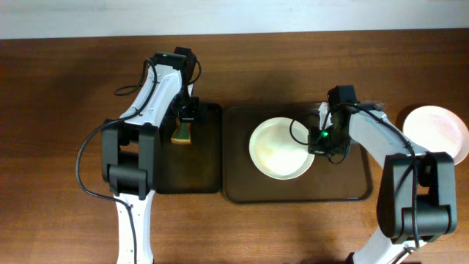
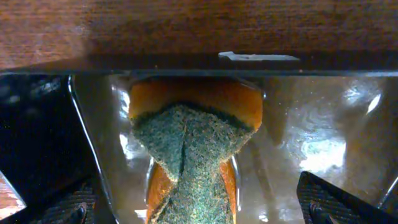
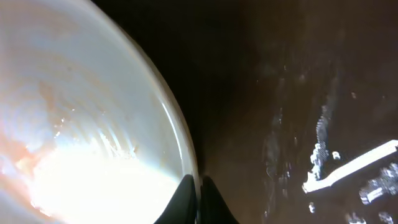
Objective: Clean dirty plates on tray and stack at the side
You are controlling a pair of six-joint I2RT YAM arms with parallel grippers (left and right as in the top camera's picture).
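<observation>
right fingers (image 3: 215, 206) pinch a glossy white plate (image 3: 81, 124) faintly smeared orange.

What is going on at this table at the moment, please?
The right gripper is pinched on the right rim of a white plate that lies on the brown tray; the plate shows faint orange smears. The left gripper hangs open over the black tray, with an orange and green sponge between its spread fingers, not gripped. A second plate sits on the table at the far right.
</observation>
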